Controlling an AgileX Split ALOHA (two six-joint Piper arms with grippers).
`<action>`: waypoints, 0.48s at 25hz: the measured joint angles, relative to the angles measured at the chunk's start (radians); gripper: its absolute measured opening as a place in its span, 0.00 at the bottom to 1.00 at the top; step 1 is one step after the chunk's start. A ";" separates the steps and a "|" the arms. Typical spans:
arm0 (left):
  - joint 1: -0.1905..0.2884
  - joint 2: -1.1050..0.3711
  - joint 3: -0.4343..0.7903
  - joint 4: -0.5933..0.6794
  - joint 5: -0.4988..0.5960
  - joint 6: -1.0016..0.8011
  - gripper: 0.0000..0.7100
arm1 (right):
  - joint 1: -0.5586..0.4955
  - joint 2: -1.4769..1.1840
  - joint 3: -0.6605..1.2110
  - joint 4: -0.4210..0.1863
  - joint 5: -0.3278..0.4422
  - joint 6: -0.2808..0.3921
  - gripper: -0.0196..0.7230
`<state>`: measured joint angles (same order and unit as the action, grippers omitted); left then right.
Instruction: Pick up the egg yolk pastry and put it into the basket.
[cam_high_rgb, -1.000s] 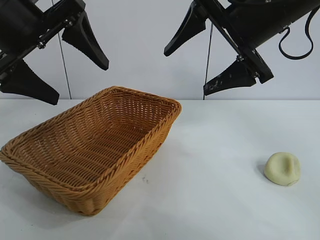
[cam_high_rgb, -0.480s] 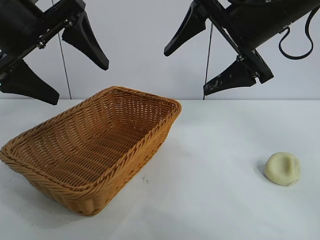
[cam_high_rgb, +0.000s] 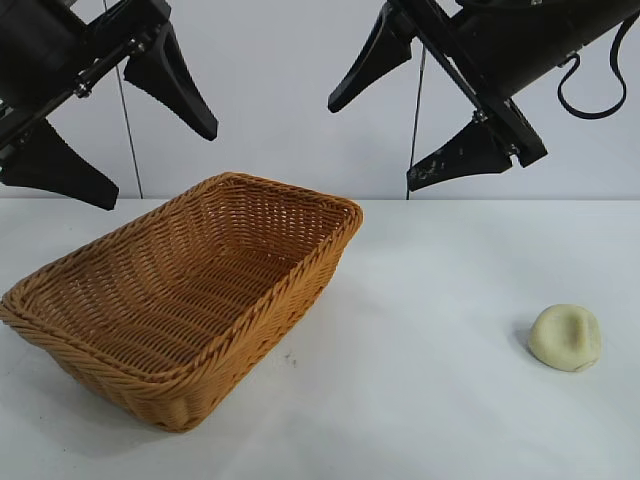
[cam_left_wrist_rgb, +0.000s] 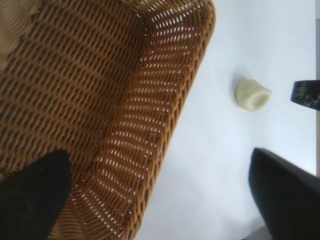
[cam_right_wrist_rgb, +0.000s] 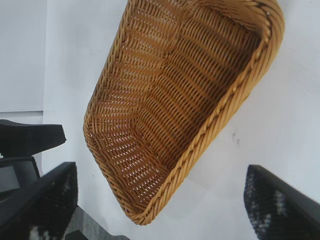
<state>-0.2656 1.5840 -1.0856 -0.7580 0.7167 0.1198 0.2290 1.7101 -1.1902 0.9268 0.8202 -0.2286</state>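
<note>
Exterior view, hands: the left hand (cam_high_rgb: 105, 135) and the right hand (cam_high_rgb: 425, 115) both hang high above the white worktop (cam_high_rgb: 430, 400), fingers spread wide, grasping nothing.
Exterior view, things: the egg yolk pastry (cam_high_rgb: 566, 337) lies alone on the worktop at the right, well apart from the basket (cam_high_rgb: 300, 275), which stands empty at the left under the right hand.
Left wrist view: the basket's (cam_left_wrist_rgb: 195, 65) woven wall fills most of the picture; the pastry (cam_left_wrist_rgb: 252, 94) sits on bare worktop beyond its rim, dent showing.
Right wrist view: only the basket (cam_right_wrist_rgb: 240, 95) and the worktop appear between the dark fingertips (cam_right_wrist_rgb: 277, 205); the pastry is out of sight here.
Step in hand: the reach has not begun, by my reading.
Doing it well: the left hand looks the better choice, being on the pastry's side. It should come down straight over the lump, fingers straddling the dome, and close gently, since the dented surface suggests it squashes easily. Lift clear of the braided rim before crossing to the basket.
</note>
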 joint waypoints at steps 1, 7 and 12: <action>0.000 0.000 0.000 0.000 0.000 0.000 0.98 | 0.000 0.000 0.000 0.000 0.000 0.000 0.89; 0.000 0.000 0.000 0.000 -0.013 0.000 0.98 | 0.000 0.000 0.000 -0.002 0.000 0.000 0.89; 0.000 -0.034 0.000 0.036 -0.004 -0.008 0.98 | 0.000 0.000 0.000 -0.004 -0.001 0.000 0.89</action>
<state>-0.2656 1.5498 -1.0856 -0.7222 0.7123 0.1122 0.2290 1.7101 -1.1902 0.9225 0.8192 -0.2286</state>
